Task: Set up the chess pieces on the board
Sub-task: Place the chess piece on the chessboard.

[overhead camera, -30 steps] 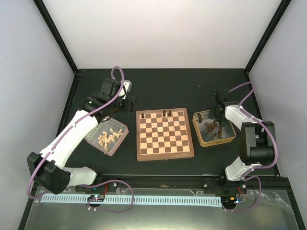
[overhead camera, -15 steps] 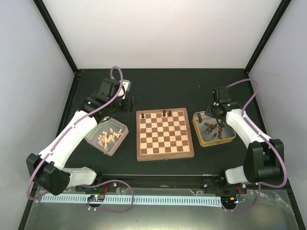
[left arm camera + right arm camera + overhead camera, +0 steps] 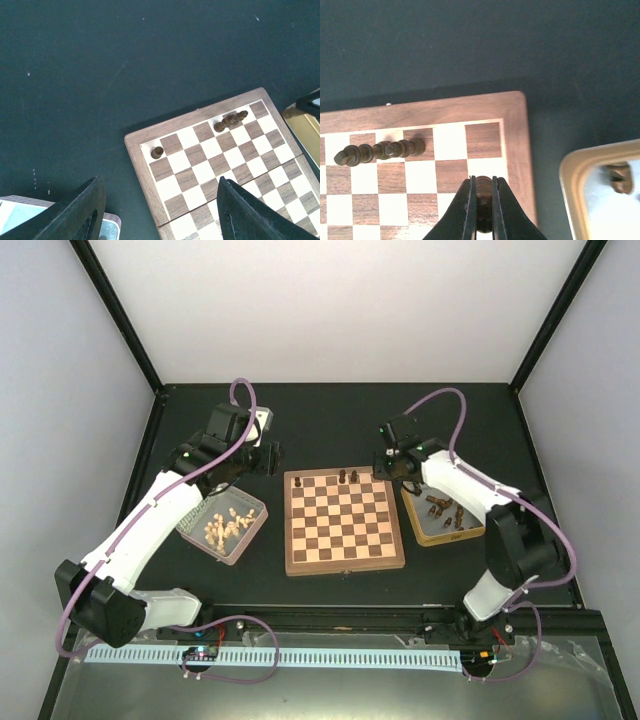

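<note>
- Progress: early. The square wooden chessboard with light and dark checkered squares (image 3: 345,520) lies mid-table between the two trays. It carries only a few of the dark brown wooden chess pieces (image 3: 348,477), all in the far row.
- In the left wrist view, one lone piece (image 3: 157,152) stands near the far-left corner. A small tight cluster (image 3: 230,120) stands further along that row; the exact count is unclear.
- Every other square is bare.
- Several dark pieces are left in the gold-rimmed metal tray (image 3: 452,540) just right of the board.
- The pale cream pieces (image 3: 222,528) sit heaped in the grey tray (image 3: 249,536) left of the board, with none of them on the board.
- The right gripper (image 3: 386,468) hangs over the board's far-right corner. Its fingers (image 3: 470,210) are pressed close, pinching a single dark brown wooden piece (image 3: 483,192) between them.
- The right wrist view puts that piece above the squares near the right frame, right of the cluster. My guess is that it is meant for the far row.
- The left gripper (image 3: 159,180) hovers over the dark tabletop (image 3: 330,420) beyond the board's far-left corner. Its fingers are spread wide and hold nothing.
- Change since a second ago: the right arm was then down over the gold tray and has swung across to the board corner with its piece.
- The left arm has not shifted.
- The count of pieces on the board matches the earlier frames.
</note>
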`<state>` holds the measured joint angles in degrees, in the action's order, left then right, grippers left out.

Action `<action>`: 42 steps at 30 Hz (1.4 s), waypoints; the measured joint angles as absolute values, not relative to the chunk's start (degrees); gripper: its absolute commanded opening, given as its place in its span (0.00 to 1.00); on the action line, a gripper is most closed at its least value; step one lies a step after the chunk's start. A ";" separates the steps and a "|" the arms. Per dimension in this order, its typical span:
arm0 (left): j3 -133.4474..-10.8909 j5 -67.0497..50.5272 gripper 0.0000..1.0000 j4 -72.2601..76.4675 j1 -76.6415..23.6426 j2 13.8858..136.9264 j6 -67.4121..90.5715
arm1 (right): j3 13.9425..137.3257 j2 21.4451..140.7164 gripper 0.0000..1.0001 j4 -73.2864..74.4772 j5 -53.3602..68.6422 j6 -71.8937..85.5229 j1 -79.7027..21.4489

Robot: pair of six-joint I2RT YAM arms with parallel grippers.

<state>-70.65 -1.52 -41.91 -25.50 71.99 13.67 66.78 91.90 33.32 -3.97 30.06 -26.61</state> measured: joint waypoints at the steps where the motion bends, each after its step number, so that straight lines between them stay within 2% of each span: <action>1: -70.59 -1.52 0.63 -41.89 -25.47 71.96 13.67 | 67.31 93.14 0.03 33.30 -3.95 30.09 -27.33; 10: -69.89 -1.52 0.63 -41.80 -25.08 71.96 13.67 | 72.64 102.13 0.03 32.51 -3.97 30.04 -30.98; 26: -69.80 -1.52 0.63 -41.56 -24.80 71.94 13.67 | 76.07 106.87 0.05 32.38 -4.19 29.69 -31.27; 42: -69.80 -1.52 0.63 -41.54 -24.75 71.92 13.67 | 80.18 110.24 0.17 35.57 -7.05 28.36 -32.51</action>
